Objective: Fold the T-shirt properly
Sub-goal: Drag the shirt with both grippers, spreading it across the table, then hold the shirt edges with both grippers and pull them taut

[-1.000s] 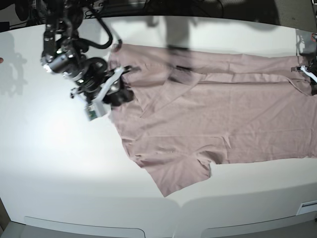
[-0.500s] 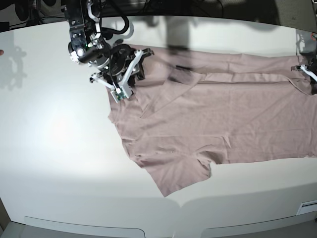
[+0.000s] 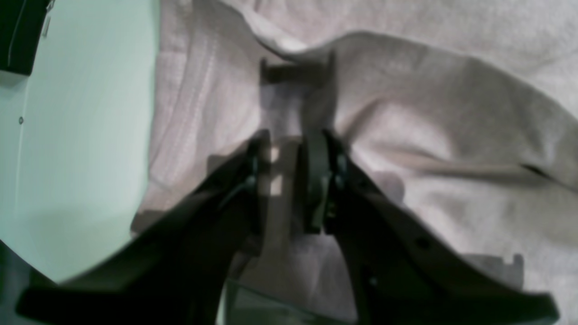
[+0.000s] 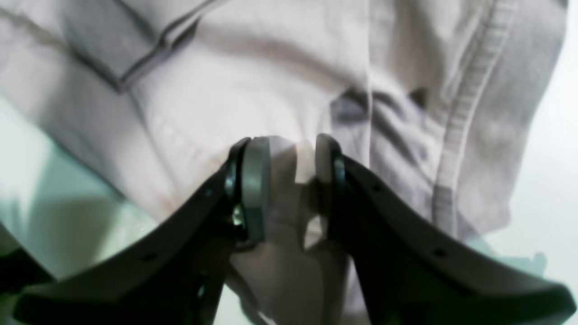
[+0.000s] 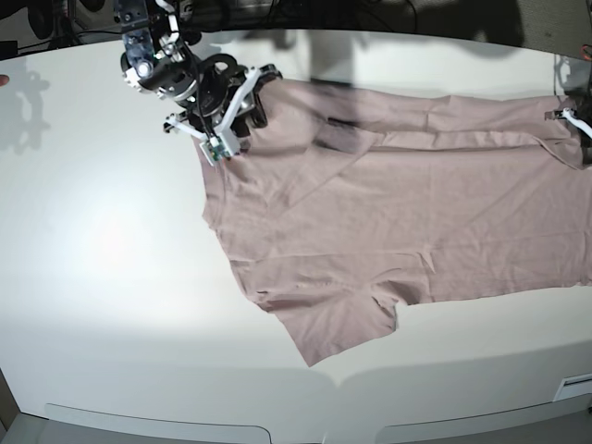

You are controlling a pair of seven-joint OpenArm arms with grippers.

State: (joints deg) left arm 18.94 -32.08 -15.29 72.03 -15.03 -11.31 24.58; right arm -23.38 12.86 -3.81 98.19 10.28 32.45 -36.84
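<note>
The mauve-pink T-shirt lies spread across the white table, one sleeve pointing at the near edge. In the base view my right gripper sits on the shirt's far-left corner. The right wrist view shows this gripper shut on a fold of the T-shirt beside a stitched hem. My left gripper is at the shirt's far-right end, half cut off by the frame. In the left wrist view it pinches a ridge of the T-shirt close to the cloth's edge.
Dark cables and stands run behind the table's far edge. Bare white tabletop shows to the left of the cloth in the left wrist view. A recessed panel lines the table's near edge.
My right arm has swung from beside the shirt's left edge up and right to the far-left corner, and that corner now lies nearer the far edge. The left gripper has barely shifted.
</note>
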